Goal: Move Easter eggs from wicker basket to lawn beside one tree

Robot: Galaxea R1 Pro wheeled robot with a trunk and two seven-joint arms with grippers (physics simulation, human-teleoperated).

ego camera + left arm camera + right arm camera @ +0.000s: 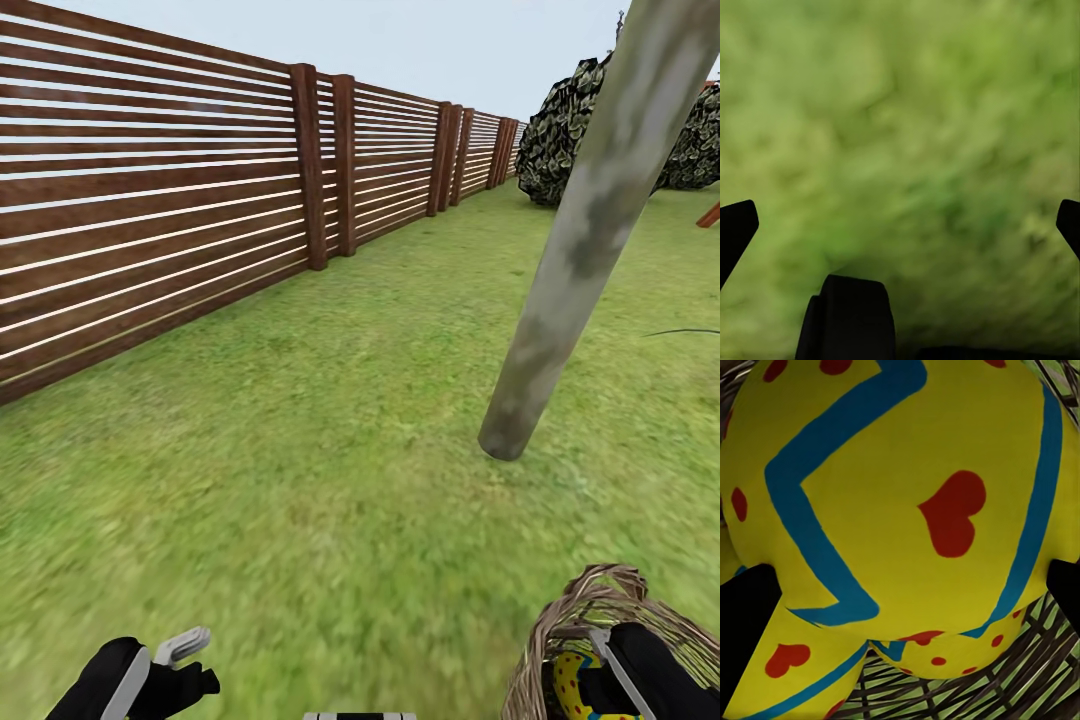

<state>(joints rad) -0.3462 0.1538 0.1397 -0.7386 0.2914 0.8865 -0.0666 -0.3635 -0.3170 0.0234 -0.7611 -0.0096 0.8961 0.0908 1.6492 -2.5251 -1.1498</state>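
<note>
Reaching into wicker basket (560, 640), right hand (610, 690) around egg (907, 495), grip unclear, left hand (185, 665) open.

Glossy black arms, each claw (185, 655) with light grey finger plates.

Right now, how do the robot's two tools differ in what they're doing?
The left tool hangs over bare lawn, while the right tool reaches down into the wicker basket. The left tool has nothing between its fingers; the right tool has a yellow Easter egg right before it. Both are black.
</note>
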